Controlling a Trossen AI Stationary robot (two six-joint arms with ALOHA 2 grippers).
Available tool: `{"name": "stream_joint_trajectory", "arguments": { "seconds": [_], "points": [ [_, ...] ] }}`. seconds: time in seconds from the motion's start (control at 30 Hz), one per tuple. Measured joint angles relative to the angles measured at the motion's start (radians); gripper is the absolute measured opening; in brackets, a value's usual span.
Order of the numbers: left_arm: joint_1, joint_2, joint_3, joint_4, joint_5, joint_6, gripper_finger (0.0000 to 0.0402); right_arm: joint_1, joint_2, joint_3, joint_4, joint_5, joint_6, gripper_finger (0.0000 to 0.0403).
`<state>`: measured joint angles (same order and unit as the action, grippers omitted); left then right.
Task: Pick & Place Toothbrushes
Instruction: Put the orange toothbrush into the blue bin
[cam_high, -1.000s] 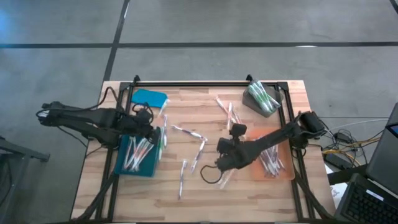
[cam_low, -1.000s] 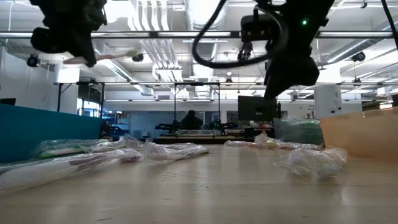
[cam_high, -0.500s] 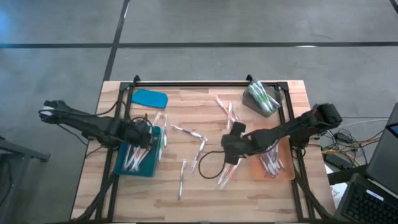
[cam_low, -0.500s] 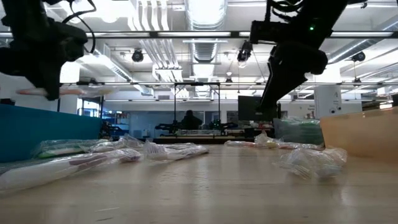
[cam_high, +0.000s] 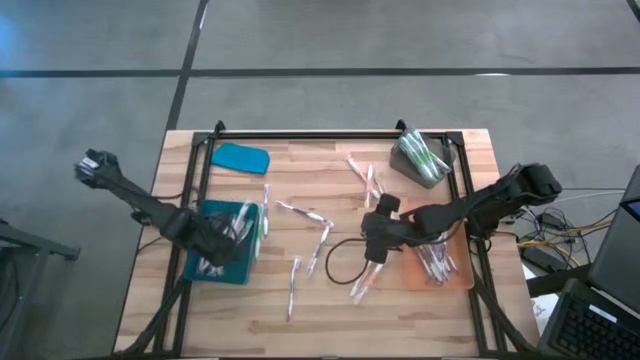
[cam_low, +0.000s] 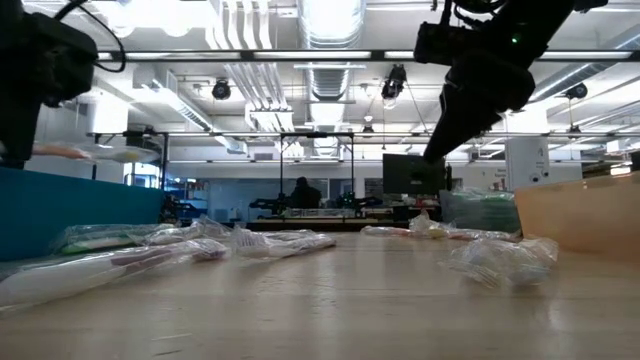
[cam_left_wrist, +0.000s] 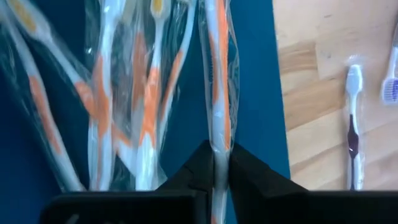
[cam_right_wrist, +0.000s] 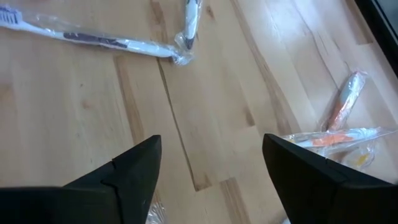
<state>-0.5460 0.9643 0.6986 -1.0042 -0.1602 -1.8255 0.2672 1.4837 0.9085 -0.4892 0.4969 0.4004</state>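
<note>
Left fingers (cam_left_wrist: 196, 174) pinching a wrapped toothbrush (cam_left_wrist: 219, 93); right fingers (cam_right_wrist: 140, 165) wide, empty.

Left arm reaches in from the worktop's left edge, elbow out beyond it, wrist angled down. Left gripper (cam_left_wrist: 221, 168) fingers (cam_left_wrist: 200, 167) pinched nearly together on a wrapped orange toothbrush (cam_left_wrist: 219, 93). Right arm extends from the right edge toward centre; right gripper (cam_right_wrist: 211, 165) pointed down, fingers (cam_right_wrist: 134, 168) spread wide, empty.

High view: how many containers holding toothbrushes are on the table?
3: a blue tray at the table's left, an orange tray at its right, and a grey bin in the far right corner. None looks hidden.
</note>
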Motion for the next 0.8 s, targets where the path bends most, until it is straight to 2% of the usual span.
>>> {"name": "stream_joint_trajectory", "arguments": {
  "seconds": [0.23,0.8],
  "points": [
    [-0.077,0.071,0.0,0.01,-0.003,-0.117,0.0033,-0.002,0.005,-0.004,0.002,0.0,-0.011,0.0276],
    [-0.076,0.226,0.0,0.023,0.014,-0.118,0.004,-0.006,0.005,-0.004,0.002,0.003,-0.016,0.0231]
  ]
}}
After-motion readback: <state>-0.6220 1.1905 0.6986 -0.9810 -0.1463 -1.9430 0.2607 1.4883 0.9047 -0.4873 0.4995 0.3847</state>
